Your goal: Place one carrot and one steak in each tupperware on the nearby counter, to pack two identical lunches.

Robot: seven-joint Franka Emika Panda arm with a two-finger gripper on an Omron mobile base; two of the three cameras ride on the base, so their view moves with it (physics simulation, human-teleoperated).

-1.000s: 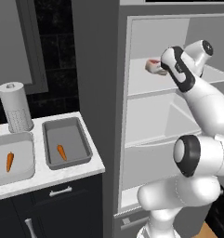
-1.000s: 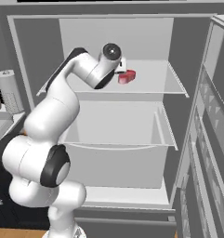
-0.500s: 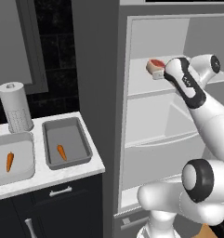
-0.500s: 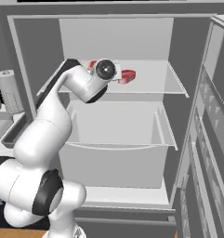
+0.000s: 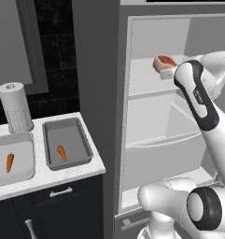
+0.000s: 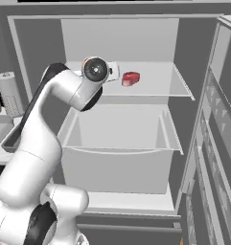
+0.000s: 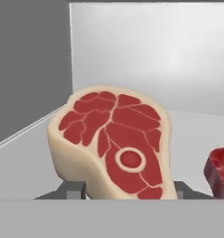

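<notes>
On the fridge's upper shelf, my gripper [image 7: 127,189] is shut on a steak [image 7: 115,139], whose red face stands toward the hand camera with a finger tip at each side. From the left base view the same steak [image 5: 164,61] sits at the end of my gripper [image 5: 168,73]. A second steak [image 6: 131,79] lies on the shelf to the right, its edge [image 7: 220,169] also showing beside the hand. On the counter [image 5: 62,176], the darker tupperware [image 5: 76,137] holds one carrot [image 5: 61,152]. The lighter tupperware [image 5: 21,144] holds another carrot [image 5: 10,162].
A paper towel roll [image 5: 15,107] stands behind the trays. Below the shelf is a wide fridge drawer [image 6: 119,143]. The open fridge door [image 6: 217,124] stands at the right. The fridge's left wall [image 5: 100,93] separates the shelf from the counter.
My arm has drawn back toward the front of the fridge, carrying the hand to the left end of the upper shelf. The jaws have narrowed onto the steak.
</notes>
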